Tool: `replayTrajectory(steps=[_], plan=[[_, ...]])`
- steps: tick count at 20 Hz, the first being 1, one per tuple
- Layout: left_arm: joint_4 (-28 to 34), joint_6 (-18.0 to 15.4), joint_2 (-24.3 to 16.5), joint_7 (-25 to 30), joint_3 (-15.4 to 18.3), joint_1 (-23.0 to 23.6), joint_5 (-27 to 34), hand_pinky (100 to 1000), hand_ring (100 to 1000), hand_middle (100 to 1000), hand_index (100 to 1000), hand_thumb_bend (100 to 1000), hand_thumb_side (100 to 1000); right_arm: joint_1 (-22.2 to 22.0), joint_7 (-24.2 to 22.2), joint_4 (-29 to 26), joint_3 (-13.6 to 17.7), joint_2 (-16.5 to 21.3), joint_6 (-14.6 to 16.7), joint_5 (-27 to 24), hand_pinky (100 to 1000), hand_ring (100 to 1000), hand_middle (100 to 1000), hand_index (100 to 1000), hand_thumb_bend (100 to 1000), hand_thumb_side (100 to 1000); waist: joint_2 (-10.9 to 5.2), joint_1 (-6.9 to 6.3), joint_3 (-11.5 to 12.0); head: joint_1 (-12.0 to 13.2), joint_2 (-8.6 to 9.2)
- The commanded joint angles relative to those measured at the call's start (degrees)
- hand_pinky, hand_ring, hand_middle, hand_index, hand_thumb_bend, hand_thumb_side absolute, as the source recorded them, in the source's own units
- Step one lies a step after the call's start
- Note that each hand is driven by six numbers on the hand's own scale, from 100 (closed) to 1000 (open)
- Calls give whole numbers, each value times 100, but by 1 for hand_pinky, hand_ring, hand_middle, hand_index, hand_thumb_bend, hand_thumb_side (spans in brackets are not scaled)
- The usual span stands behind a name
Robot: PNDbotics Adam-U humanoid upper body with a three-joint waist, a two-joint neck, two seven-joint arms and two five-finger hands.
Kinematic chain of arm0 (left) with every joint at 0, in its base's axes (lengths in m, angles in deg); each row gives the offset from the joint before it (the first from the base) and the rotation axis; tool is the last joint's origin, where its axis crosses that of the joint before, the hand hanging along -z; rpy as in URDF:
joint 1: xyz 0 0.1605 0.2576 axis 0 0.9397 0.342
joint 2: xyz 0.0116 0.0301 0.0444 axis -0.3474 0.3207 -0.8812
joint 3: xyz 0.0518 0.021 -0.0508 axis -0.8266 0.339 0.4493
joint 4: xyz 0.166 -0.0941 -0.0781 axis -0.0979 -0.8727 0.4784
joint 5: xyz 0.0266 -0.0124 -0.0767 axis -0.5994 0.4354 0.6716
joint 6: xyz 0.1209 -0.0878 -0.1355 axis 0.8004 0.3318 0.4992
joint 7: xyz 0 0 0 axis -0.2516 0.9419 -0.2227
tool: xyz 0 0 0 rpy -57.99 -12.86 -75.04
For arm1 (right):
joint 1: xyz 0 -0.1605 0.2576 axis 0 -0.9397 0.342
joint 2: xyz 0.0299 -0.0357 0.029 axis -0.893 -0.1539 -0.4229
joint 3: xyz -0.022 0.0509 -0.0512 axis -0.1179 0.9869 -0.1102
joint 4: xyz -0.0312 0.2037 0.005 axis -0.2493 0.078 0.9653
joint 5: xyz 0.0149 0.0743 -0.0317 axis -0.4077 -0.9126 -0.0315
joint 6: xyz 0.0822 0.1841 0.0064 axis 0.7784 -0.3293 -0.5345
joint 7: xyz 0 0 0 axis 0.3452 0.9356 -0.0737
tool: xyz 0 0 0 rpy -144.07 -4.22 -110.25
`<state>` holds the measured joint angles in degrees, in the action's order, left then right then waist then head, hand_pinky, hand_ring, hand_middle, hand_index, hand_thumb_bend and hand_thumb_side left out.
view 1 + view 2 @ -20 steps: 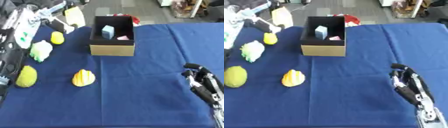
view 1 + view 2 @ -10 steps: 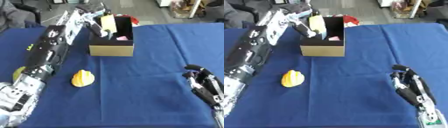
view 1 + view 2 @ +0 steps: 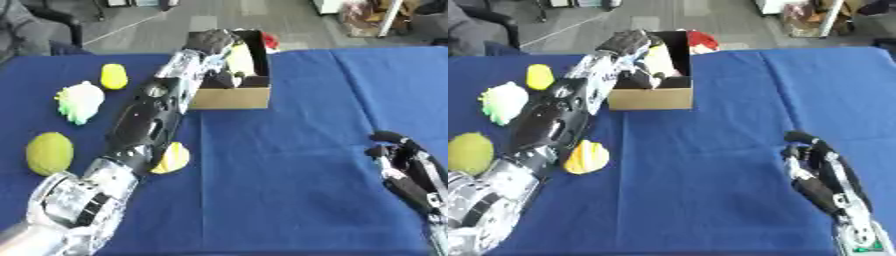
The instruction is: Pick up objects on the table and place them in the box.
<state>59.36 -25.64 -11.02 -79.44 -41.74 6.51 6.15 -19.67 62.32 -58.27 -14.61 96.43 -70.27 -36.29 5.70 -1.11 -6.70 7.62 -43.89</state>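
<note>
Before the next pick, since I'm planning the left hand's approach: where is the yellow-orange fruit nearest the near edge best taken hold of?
Take the fruit across its rounded middle, coming from above. It lies alone on the blue cloth, wider below and narrowing upward, so the sides are free. The left arm now partly overlaps it, with the left hand at the box, so that hand probably reaches it most easily.

The box (image 3: 230,98) sits at twelve o'clock on the worktop (image 3: 289,165), and the left hand (image 3: 210,42) reaches over it with its fingers (image 3: 642,76) curled round a yellow block (image 3: 658,59) held above the box's inside. Four items lie at nine to ten o'clock: a small one (image 3: 114,76) farthest back, a ruffled one (image 3: 78,100) nearer, a round one (image 3: 49,152) near the left edge, and a ridged one (image 3: 587,157) just beside the left arm. The right hand (image 3: 820,172) rests at four o'clock, well apart from the box.
</note>
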Motion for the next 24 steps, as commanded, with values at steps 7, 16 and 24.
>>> replayTrajectory(steps=[7,16,24], plan=[[63,453,-242,-193,168,-160,237,773,702,756,935,100,530,68,-18,-67,6,28,12,-54,758,665,744,802,100,356,-85,94,26,-7,-23],[89,605,-472,-44,167,-182,232,794,736,818,970,191,872,67,-18,-58,12,38,15,-46,758,665,744,802,100,358,-94,81,33,-7,-23],[114,446,-746,79,152,-186,78,806,750,832,973,453,847,64,-19,-54,17,46,17,-32,758,665,744,802,100,361,-115,67,55,-19,-23]])
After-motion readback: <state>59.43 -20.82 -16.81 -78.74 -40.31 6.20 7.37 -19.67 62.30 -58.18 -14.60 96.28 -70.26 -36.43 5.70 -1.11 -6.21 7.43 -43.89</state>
